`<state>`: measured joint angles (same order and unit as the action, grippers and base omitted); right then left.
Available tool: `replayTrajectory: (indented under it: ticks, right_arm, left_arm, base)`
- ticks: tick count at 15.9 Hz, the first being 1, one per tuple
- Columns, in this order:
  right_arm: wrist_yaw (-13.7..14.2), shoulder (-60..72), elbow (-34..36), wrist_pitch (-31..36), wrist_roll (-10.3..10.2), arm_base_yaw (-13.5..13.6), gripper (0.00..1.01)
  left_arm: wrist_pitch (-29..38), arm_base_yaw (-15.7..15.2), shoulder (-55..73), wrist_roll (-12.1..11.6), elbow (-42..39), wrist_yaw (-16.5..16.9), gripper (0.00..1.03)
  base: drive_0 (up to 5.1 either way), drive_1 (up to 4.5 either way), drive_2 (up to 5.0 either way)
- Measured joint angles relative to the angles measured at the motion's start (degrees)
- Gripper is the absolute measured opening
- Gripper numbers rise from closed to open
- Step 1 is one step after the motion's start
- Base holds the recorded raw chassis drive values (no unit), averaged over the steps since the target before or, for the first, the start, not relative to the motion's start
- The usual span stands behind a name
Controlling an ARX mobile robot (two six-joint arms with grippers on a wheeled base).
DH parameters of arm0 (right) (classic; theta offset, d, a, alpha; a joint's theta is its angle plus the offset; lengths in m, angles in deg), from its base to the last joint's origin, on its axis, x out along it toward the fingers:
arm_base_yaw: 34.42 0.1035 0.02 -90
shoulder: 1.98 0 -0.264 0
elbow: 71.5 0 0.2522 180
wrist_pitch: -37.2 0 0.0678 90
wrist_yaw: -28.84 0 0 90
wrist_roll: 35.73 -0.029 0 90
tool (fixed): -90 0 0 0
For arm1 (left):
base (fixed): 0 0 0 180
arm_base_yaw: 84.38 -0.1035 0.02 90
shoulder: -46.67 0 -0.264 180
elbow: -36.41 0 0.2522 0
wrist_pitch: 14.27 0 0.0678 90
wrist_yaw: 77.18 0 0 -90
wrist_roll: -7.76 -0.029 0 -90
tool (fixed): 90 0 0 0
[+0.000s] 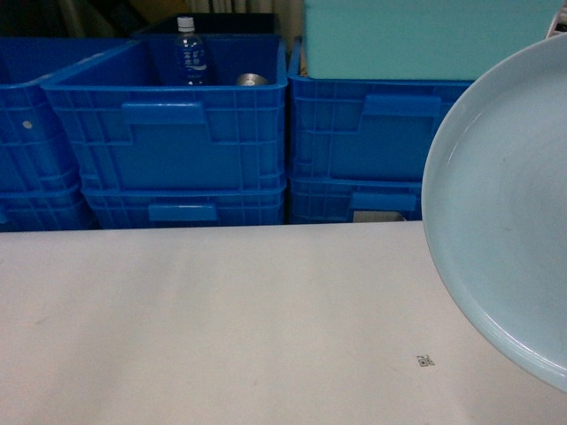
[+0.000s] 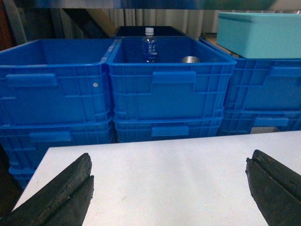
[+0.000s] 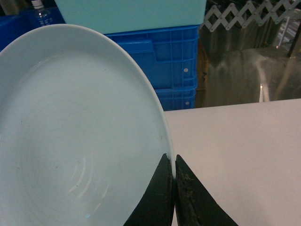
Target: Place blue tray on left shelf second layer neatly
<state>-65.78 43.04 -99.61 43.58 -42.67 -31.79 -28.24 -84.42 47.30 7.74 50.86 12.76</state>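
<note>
At the right of the head frame the blue tray (image 1: pixel 500 212) hung above the tabletop (image 1: pixel 221 328), rim clenched in the right gripper (image 3: pixel 173 181), left gripper (image 2: pixel 169 188) jaws released; carrying step, seemingly, needing the unseen shelf found.

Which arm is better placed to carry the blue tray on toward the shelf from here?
The right. Its gripper is already shut on the rim of the blue tray, holding it tilted above the white table. The left gripper is open and empty over the table. The shelf is not in view.
</note>
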Motion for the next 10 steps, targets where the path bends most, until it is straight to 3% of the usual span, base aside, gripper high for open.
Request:
replayTrajectory:
  ticks: [10]
  right_arm:
    - [0.04,0.00,0.00,0.02,0.00,0.00,0.02]
  left_arm:
    - [0.00,0.00,0.00,0.00,0.00,0.00,0.98]
  base:
    - [-1.6,-1.57,-1.6]
